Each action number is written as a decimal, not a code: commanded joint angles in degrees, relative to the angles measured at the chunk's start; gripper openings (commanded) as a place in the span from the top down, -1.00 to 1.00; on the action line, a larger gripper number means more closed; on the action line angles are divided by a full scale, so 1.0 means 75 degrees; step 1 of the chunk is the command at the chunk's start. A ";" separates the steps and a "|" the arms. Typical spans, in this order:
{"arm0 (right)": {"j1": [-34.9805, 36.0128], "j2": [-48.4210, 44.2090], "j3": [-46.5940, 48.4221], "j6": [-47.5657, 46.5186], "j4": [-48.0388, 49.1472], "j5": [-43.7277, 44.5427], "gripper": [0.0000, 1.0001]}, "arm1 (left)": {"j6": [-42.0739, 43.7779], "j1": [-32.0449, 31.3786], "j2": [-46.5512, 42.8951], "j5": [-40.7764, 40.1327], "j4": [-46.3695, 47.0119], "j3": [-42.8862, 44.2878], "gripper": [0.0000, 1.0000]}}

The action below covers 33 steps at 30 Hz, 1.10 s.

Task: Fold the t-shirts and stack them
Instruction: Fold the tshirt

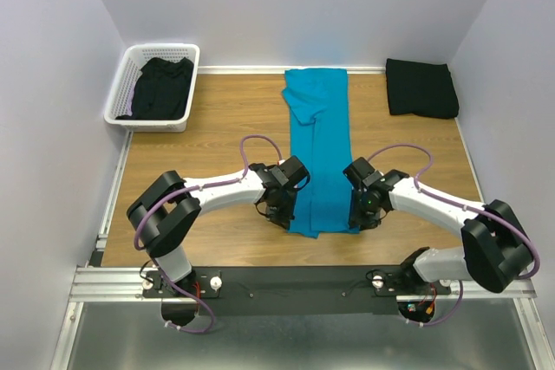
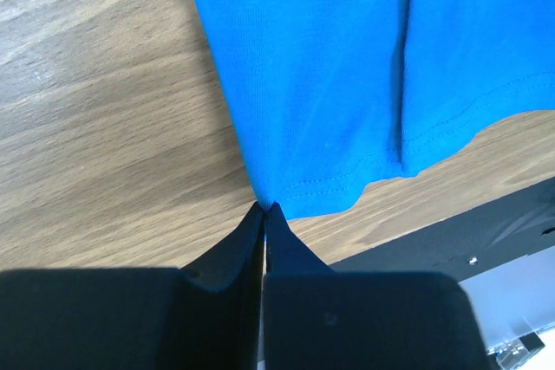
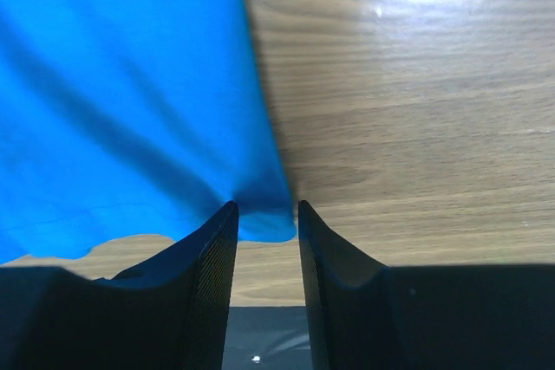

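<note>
where the teal t-shirt (image 1: 318,153) lies smooth as a long narrow strip down the middle of the table (image 1: 217,127), your left gripper (image 2: 264,207) has its jaws pinched shut on the near left hem corner; your right gripper (image 3: 264,205) has its jaws parted, the near right corner between them.

I'm looking at a bright teal-blue t-shirt (image 1: 316,153), plain, with matching stitching along its hem, on a light-brown wood-grain tabletop (image 1: 208,145). At far right there's a plain black t-shirt (image 1: 421,87), and more black fabric (image 1: 163,88) in the white lattice basket (image 1: 146,124). My left gripper (image 2: 264,210) and right gripper (image 3: 264,214) are matte black.
</note>
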 commanded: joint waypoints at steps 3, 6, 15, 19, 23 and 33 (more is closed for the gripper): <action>0.0032 0.0268 -0.0515 0.0016 0.0127 -0.0227 0.18 | 0.0022 0.0002 -0.0238 0.0294 0.0011 -0.0156 0.86; 0.0020 0.0281 -0.0598 -0.0019 0.0127 -0.0215 0.19 | 0.0022 0.0002 -0.0192 0.0341 0.0047 -0.0180 0.86; 0.0020 -0.0585 -0.0726 0.0132 -0.0552 -0.0402 0.99 | -0.0048 0.0025 -0.0413 0.0564 0.0023 -0.0484 0.89; 0.0032 -0.1160 -0.0844 0.0226 -0.0776 -0.0813 0.99 | -0.0165 0.0084 -0.0823 0.0821 0.0117 -0.0789 0.92; 0.0032 -0.1103 -0.0400 0.0134 -0.0963 -0.0767 0.99 | -0.0212 0.0107 -0.0988 0.1032 0.0117 -0.0755 0.92; -0.0541 0.0115 0.1897 -0.1025 -0.1116 0.0217 0.99 | -0.0037 0.1324 -0.1106 0.1549 0.0164 0.0508 0.93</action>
